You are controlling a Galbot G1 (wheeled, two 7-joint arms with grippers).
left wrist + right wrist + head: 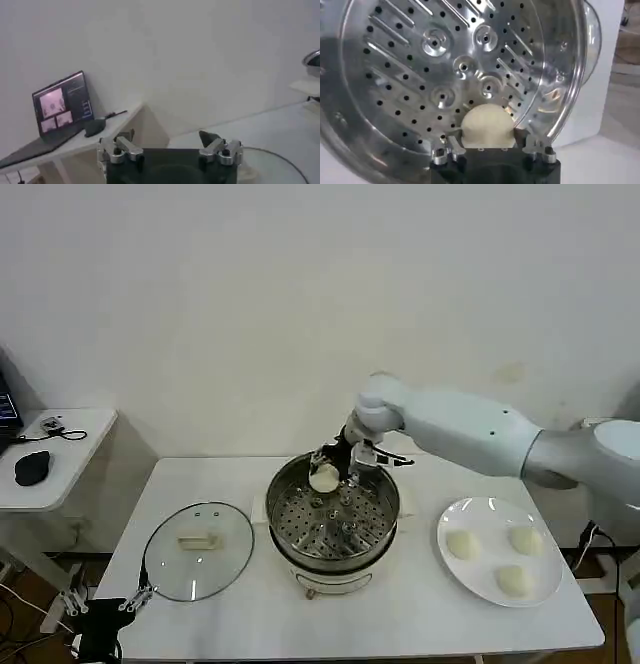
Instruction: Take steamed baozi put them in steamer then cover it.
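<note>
We see the right gripper releasing a baozi above the far rim of the steamer, the bun sitting between its fingers. Three more baozi lie on the plate at the right. The cover rests left of the steamer. Near the table's left front corner, the left gripper hangs with jaws apart.

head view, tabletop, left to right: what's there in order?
left gripper → cover → steamer, right gripper releasing a baozi over it → plate with three baozi.
</note>
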